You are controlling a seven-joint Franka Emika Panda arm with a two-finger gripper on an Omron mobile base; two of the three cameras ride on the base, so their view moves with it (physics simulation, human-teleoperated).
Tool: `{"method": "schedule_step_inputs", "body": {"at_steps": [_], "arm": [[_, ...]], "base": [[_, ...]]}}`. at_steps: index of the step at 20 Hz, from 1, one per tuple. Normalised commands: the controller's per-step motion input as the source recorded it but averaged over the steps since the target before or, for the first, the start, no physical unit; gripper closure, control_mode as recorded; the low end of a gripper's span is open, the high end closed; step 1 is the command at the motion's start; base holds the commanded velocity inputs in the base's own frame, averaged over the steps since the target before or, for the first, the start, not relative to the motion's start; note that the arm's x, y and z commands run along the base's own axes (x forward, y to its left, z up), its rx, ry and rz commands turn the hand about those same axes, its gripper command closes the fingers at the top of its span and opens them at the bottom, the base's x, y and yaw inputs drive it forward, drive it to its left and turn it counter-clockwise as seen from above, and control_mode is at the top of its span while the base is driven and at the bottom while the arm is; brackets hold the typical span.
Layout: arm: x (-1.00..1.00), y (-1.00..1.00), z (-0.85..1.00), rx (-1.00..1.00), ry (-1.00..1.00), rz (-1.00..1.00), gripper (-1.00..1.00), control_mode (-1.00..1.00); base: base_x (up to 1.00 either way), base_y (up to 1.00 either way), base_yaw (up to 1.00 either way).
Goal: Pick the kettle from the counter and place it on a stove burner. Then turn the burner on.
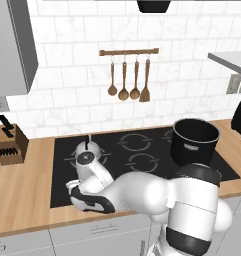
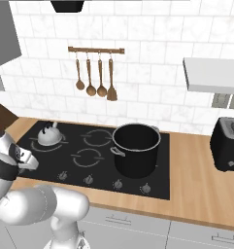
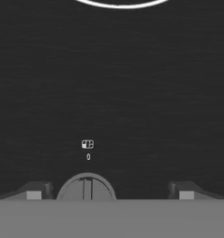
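1. The kettle (image 2: 49,136) sits on the far-left stove burner (image 2: 63,141).
2. The gripper (image 3: 110,190) is wide open, empty, straddling a control knob (image 3: 86,188).
3. The knob looks rigid and smooth; pinch its ridge.

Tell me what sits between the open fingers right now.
A round grey stove knob sits between the dark fingers, untouched, against black glass cooktop, in the hand view.
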Motion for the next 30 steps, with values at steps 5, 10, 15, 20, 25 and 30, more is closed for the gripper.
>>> {"method": "schedule_step_inputs", "body": {"at_steps": [5, 10, 15, 20, 25, 30], "arm": [[0.00, 0.19, 0.00, 0.00, 0.00, 0.00, -1.00, -1.00], [0.03, 0.17, 0.00, 0.00, 0.00, -0.02, -1.00, -1.00], [0.00, 0.06, 0.00, 0.00, 0.00, 0.00, -1.00, -1.00], [0.00, 0.00, 0.00, 0.00, 0.00, 0.00, 1.00, -1.00], [0.00, 0.00, 0.00, 0.00, 0.00, 0.00, 1.00, -1.00], [0.00, 0.00, 0.00, 0.00, 0.00, 0.04, 1.00, -1.00]], "base": [[0.00, 0.00, 0.00], [0.00, 0.00, 0.00], [0.00, 0.00, 0.00], [0.00, 0.00, 0.00], [0.00, 0.00, 0.00], [0.00, 0.00, 0.00]]}}
